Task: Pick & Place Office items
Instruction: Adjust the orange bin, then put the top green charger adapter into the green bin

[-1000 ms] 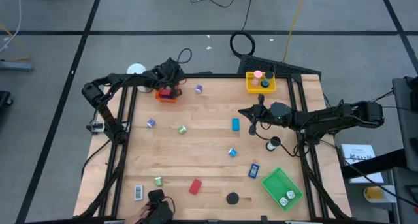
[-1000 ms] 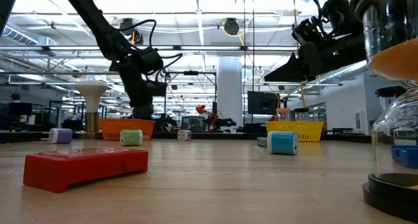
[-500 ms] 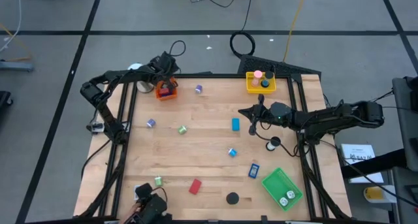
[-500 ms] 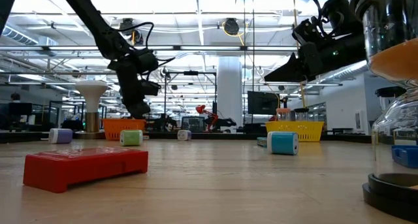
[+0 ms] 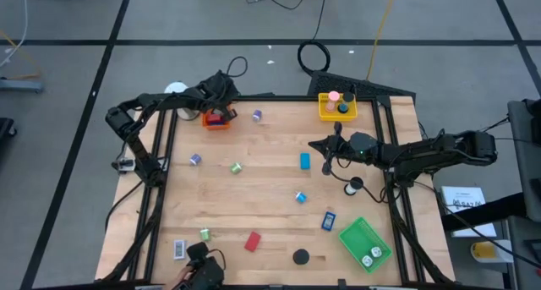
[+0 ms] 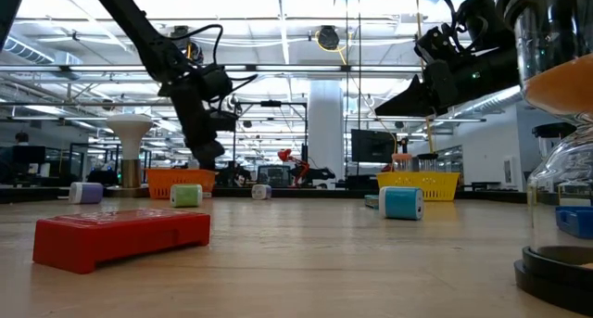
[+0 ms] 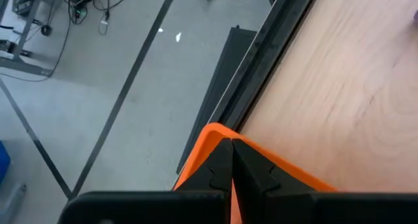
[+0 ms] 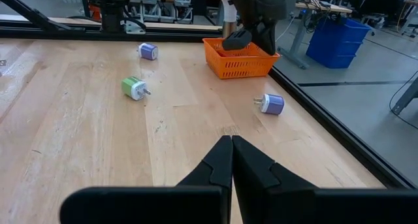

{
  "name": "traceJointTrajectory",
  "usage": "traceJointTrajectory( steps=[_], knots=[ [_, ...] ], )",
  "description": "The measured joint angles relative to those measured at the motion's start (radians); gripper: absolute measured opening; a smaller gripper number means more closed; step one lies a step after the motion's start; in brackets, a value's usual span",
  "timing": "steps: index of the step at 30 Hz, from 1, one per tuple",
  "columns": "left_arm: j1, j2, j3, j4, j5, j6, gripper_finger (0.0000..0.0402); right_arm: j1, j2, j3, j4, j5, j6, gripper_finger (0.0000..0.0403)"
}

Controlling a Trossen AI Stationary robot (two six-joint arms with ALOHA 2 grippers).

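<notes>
My left gripper (image 5: 220,106) is shut and slants down over the orange tray (image 5: 216,119) at the table's far left; something red lies in that tray. In the left wrist view the shut fingers (image 7: 232,145) stand over the tray's orange rim (image 7: 212,134). My right gripper (image 5: 314,145) hangs shut and nearly level above the table's right half, holding nothing. Office items lie scattered on the wood: purple plug adapters, a green plug adapter, a blue rectangle (image 5: 305,161), a red rectangle (image 5: 252,241) and a black disc (image 5: 301,257). My left gripper points its shut fingers (image 8: 235,42) down at the orange tray's rim from above. I cannot tell whether they touch the rim or what lies inside it.
A yellow tray (image 5: 337,106) with upright pieces stands at the far right and a green tray (image 5: 365,243) at the near right. A white ball-topped object (image 5: 176,90) stands beyond the far left corner. A dark device (image 5: 203,269) sits at the near edge.
My left gripper swung a little toward the table's far left corner and up, then came back over the orange tray, its wrist rolling as it went. It stayed shut.
</notes>
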Motion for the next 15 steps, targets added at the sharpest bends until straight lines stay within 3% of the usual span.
traceJointTrajectory(
  steps=[9,15],
  knots=[
    [-0.02,-0.07,0.066,-0.174,-0.032,-0.057,0.0008,0.0,0.0,0.0,0.0,0.0,0.0,0.0],
    [-0.088,-0.243,-0.078,-0.068,0.021,-0.157,0.0002,0.0,0.0,0.0,0.0,0.001,-0.001,0.0]
  ],
)
